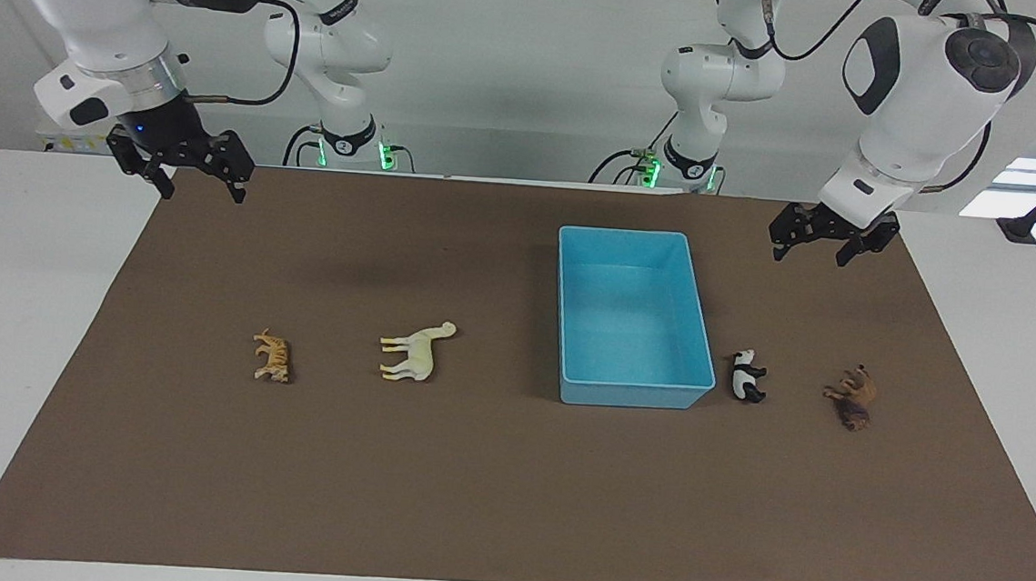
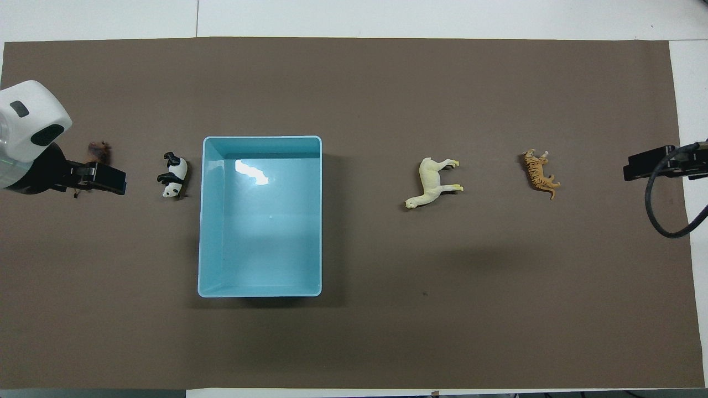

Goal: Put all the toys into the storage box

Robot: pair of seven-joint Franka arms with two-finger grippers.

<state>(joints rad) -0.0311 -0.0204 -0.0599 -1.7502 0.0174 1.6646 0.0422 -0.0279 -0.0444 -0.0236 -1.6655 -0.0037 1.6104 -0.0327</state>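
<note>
The light blue storage box [image 1: 624,232] stands empty on the brown mat, also in the overhead view [image 2: 260,137]. All toys lie on their sides on the mat. The panda [image 1: 747,376] [image 2: 174,176] lies beside the box, and the lion [image 1: 852,398] toward the left arm's end; in the overhead view the lion [image 2: 99,149] is partly covered. The horse [image 1: 416,352] [image 2: 434,182] and tiger [image 1: 273,357] [image 2: 541,168] lie toward the right arm's end. My left gripper [image 1: 832,235] [image 2: 99,178] hangs open and empty, raised over the mat. My right gripper [image 1: 180,165] [image 2: 650,163] hangs open and empty over the mat's end.
The brown mat [image 1: 504,490] covers most of the white table [image 1: 25,293]. Black cables hang by both arms. A black stand [image 1: 1024,230] sits at the table's edge toward the left arm's end.
</note>
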